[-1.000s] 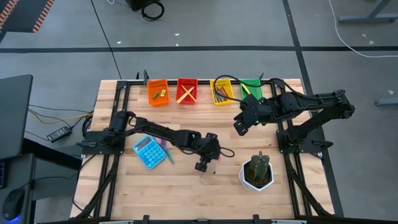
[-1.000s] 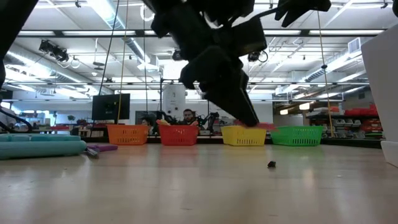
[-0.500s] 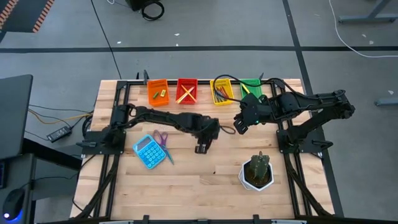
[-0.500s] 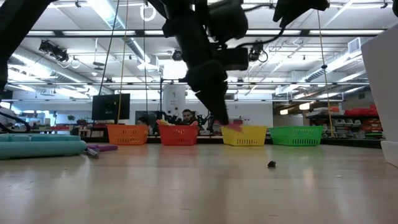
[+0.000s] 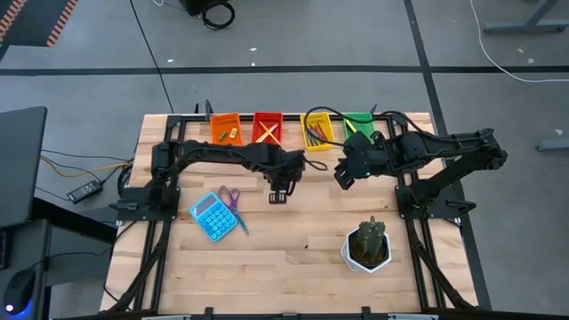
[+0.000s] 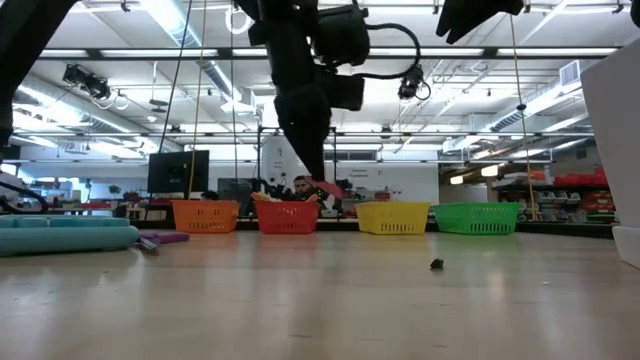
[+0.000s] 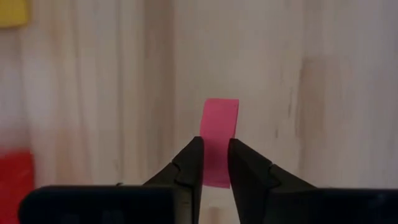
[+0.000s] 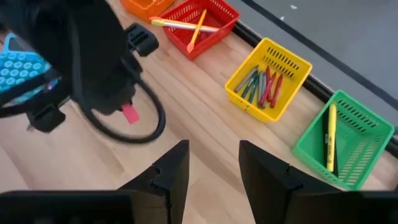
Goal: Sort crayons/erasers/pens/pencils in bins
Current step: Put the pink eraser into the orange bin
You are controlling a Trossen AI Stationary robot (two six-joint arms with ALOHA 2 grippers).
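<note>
Pink eraser (image 7: 219, 140) – in left gripper (image 7: 215, 163)

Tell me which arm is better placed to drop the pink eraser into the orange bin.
Left. The left gripper already holds the pink eraser and hangs near the orange bin. The right gripper is open, empty, over by the green bin.

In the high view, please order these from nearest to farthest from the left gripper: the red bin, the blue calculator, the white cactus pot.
Measured from the left gripper, which holds a pink eraser:
1. The red bin, straight behind it in the back row.
2. The blue calculator, out toward the left arm's side.
3. The white cactus pot, at the front on the right arm's side.
</note>
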